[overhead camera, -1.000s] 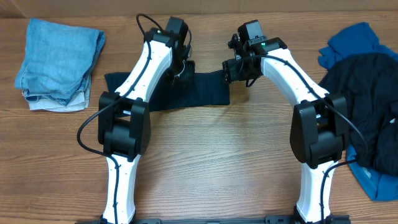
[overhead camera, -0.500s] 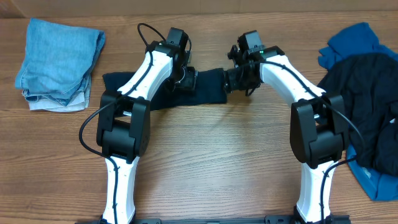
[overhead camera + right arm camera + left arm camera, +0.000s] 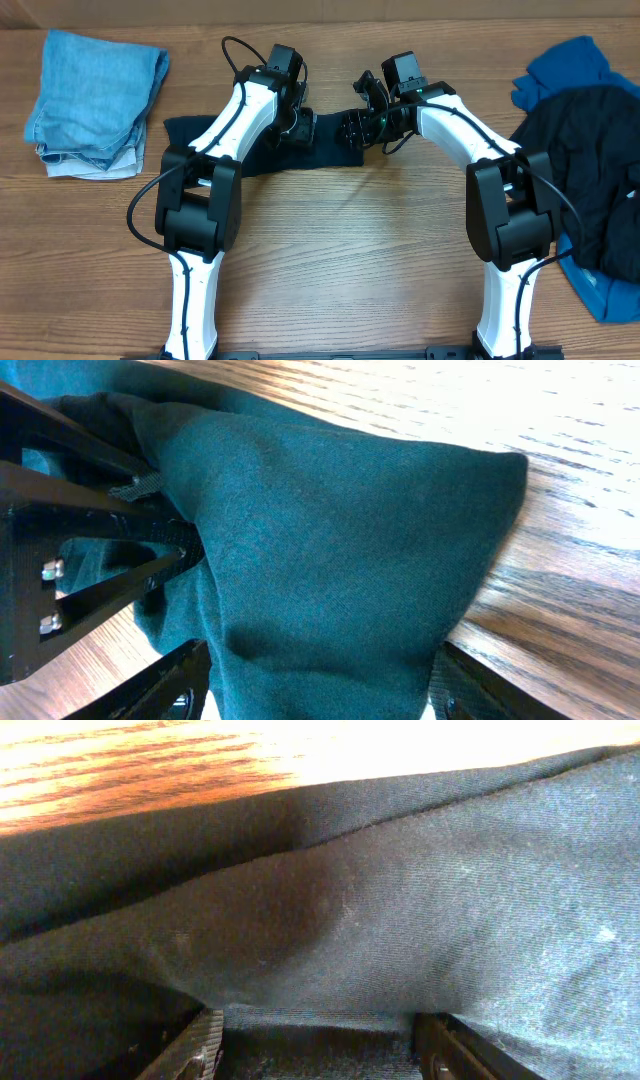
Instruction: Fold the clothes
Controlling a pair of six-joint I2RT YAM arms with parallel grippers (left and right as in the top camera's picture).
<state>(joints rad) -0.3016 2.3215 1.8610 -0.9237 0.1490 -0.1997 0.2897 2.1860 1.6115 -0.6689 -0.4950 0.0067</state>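
Observation:
A dark navy shirt (image 3: 325, 150) lies as a long folded strip at the back middle of the table. My left gripper (image 3: 297, 128) sits low on its middle; in the left wrist view the jaws (image 3: 320, 1045) stand wide apart with the cloth (image 3: 400, 900) lying slack between and ahead of them. My right gripper (image 3: 355, 125) is over the strip's right end. Its jaws (image 3: 320, 680) are also wide apart, and the shirt's end (image 3: 330, 530) bulges between them. More clothes lie heaped at the right edge, a dark one (image 3: 590, 170) on top of a bright blue one (image 3: 565, 65).
A stack of folded pale blue garments (image 3: 95, 100) sits at the back left. Bare wood table (image 3: 340, 260) stretches in front of the strip between the two arm bases. Part of the left arm (image 3: 90, 550) shows at the left of the right wrist view.
My left gripper has gone from shut to open on the shirt's middle. My right gripper has moved left onto the shirt's right end, which has shifted slightly left.

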